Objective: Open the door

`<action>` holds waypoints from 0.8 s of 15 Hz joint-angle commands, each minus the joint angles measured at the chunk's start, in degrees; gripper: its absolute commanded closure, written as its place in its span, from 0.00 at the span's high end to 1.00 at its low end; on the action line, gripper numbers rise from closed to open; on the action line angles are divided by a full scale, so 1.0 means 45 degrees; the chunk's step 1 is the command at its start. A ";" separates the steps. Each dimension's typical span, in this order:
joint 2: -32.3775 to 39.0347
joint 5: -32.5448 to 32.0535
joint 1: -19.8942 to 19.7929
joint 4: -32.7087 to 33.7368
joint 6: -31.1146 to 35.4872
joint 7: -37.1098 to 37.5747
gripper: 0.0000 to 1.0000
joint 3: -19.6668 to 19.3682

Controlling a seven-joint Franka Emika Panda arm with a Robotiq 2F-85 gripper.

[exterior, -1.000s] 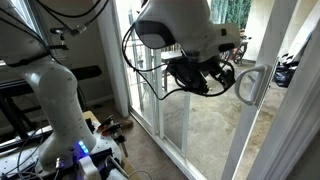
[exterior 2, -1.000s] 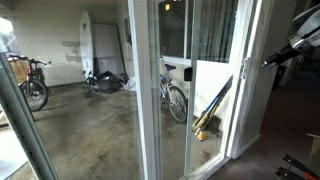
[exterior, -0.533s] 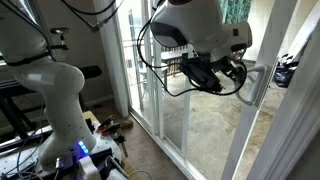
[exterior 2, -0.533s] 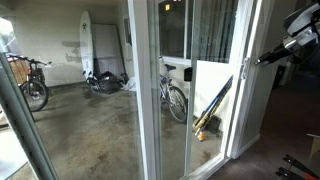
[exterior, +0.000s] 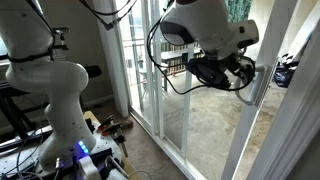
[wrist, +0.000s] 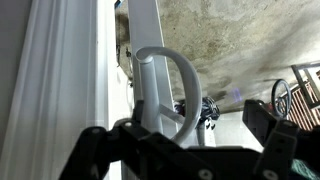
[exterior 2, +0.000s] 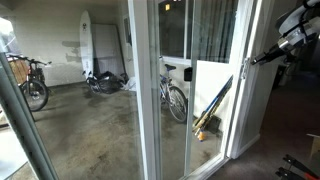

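The door (exterior: pixel 262 130) is a tall glass pane in a white frame, with a curved grey loop handle (exterior: pixel 257 88) on its edge stile. My gripper (exterior: pixel 243 75) is right at the handle, at its height. In the wrist view the handle (wrist: pixel 172 85) stands between my two open fingers (wrist: pixel 185 140), just beyond them, and nothing is gripped. From outside, in an exterior view, my gripper (exterior 2: pixel 257 59) reaches the handle (exterior 2: pixel 243 68) on the door's stile (exterior 2: pixel 252 110). The door looks partly open.
The fixed glass panel (exterior: pixel 140 70) stands beside the door. My white arm base (exterior: pixel 60 110) is on a cart with cables. Outside, on concrete, are a bicycle (exterior 2: pixel 175 98), another bike (exterior 2: pixel 30 85), a surfboard (exterior 2: pixel 88 45) and tools leaning by the door (exterior 2: pixel 212 108).
My gripper has moved across towards the door's stile and now sits at the loop handle. The door has not moved.
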 commanded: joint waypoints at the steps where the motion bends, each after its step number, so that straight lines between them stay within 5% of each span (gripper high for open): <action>1: 0.0928 0.0334 0.0744 0.0103 -0.0293 -0.0505 1.00 -0.0743; 5: 0.1384 0.0284 0.0704 0.0125 -0.0157 -0.0363 1.00 -0.0679; 6: 0.0488 -0.1095 -0.1708 -0.0045 0.0665 0.0471 1.00 0.2002; 7: 0.2050 0.0266 -0.0004 0.0273 -0.0325 -0.0156 1.00 -0.0070; 8: 0.0862 -0.0337 -0.0220 0.0031 0.0149 0.0123 1.00 0.0436; 9: 0.0235 -0.1282 -0.2584 -0.0104 0.0651 0.0689 1.00 0.2959; 12: 0.0225 -0.1272 -0.2571 -0.0107 0.0648 0.0681 1.00 0.2967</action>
